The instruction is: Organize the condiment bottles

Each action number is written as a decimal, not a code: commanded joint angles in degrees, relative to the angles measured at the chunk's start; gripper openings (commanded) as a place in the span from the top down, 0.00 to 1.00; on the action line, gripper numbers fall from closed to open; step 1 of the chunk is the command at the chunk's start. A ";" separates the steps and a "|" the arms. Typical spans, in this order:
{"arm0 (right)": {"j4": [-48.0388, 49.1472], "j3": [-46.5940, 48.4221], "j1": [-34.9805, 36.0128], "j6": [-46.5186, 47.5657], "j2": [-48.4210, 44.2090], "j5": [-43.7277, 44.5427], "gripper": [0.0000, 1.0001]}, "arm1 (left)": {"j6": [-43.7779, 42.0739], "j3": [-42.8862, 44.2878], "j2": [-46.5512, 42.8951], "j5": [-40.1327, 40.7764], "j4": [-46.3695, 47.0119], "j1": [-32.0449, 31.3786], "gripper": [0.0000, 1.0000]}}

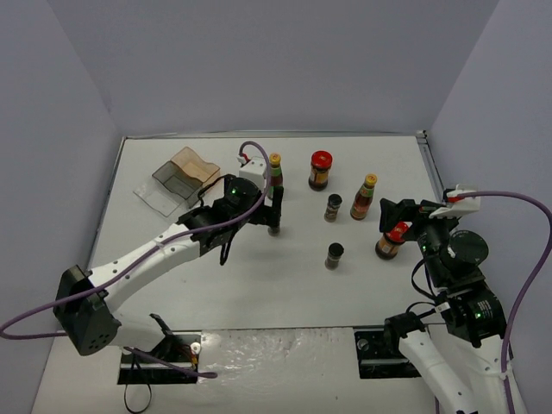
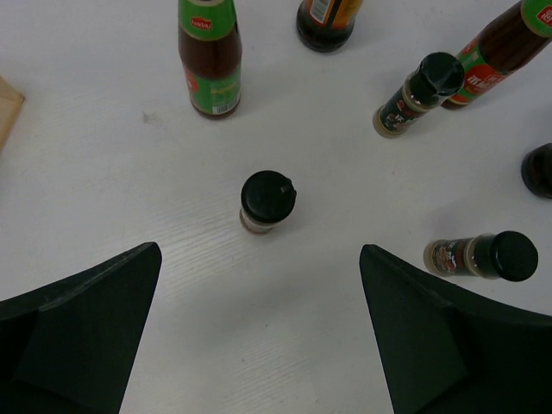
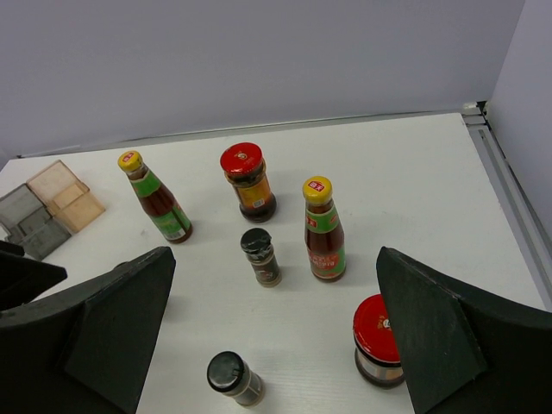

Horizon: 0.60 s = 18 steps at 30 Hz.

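As both grippers hang with jaws spread wide and nothing in them, I see all seven bottles standing upright on the table (image 1: 259, 285), long axes vertical, caps up, all to the right of the rack (image 1: 177, 179). Nearest me, the first spice jar (image 1: 335, 255) stands well apart from the rack. The near red-lidded jar (image 1: 391, 242) is farther from it still, just beside my right gripper (image 3: 276, 254). My left gripper (image 2: 260, 250) hovers above the second spice jar (image 2: 267, 200), nearer the rack. Farther back come the third spice jar (image 1: 333, 207) and right sauce bottle (image 1: 365, 197), then the left sauce bottle (image 1: 276, 172), closest to the rack, and the far red-lidded jar (image 1: 320, 170).
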<state>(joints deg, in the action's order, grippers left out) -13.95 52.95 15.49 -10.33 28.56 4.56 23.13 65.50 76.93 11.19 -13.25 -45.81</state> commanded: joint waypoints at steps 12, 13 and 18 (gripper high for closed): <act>4.63 0.93 0.51 0.60 0.52 -2.99 0.00 | -7.54 16.41 17.65 8.82 16.31 2.93 0.03; 4.63 0.93 0.51 0.72 0.46 -3.05 0.00 | -7.35 16.91 18.63 8.70 16.67 3.49 0.03; 4.63 0.97 0.51 1.01 0.32 -3.29 0.00 | -6.24 19.52 22.87 7.39 17.19 6.08 0.03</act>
<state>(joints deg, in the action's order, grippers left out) -13.93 52.95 15.49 -10.24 28.51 2.39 16.60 80.28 99.10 18.35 -0.95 -42.09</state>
